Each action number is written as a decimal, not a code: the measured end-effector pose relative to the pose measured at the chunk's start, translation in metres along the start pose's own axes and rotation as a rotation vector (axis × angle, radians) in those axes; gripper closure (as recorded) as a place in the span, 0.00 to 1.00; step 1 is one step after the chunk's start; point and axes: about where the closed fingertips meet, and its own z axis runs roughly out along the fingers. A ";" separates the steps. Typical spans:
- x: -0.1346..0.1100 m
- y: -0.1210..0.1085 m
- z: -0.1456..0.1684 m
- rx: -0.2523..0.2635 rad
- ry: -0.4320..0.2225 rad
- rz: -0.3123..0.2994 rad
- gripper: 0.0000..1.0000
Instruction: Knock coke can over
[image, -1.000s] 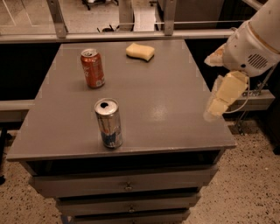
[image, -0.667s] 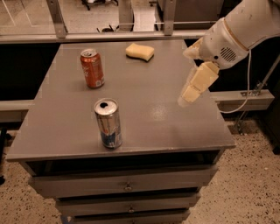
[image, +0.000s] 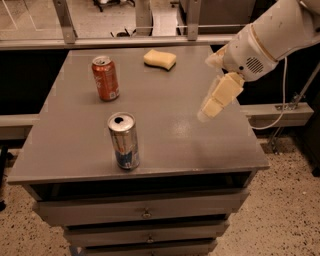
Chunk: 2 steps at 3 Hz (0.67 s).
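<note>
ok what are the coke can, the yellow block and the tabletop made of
Coke can: likely thin metal, glossy red-orange coat, bare silver top. Yellow block: probably foam sponge, matte, rounded edges. Tabletop: smooth grey, faint glare; metal or laminate. The gripper hangs above its right side, apart from the can.

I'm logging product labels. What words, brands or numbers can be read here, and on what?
Short red-orange soda can: white lettering down its side, too blurred to read.
Taller silver-and-blue can: markings too blurred to read.
Yellow sponge, grey table top: no text.
Cream-coloured gripper, above the table's right side: no text.
</note>
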 end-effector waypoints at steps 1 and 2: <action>-0.011 -0.020 0.030 0.030 -0.099 0.009 0.00; -0.033 -0.053 0.055 0.088 -0.210 0.003 0.00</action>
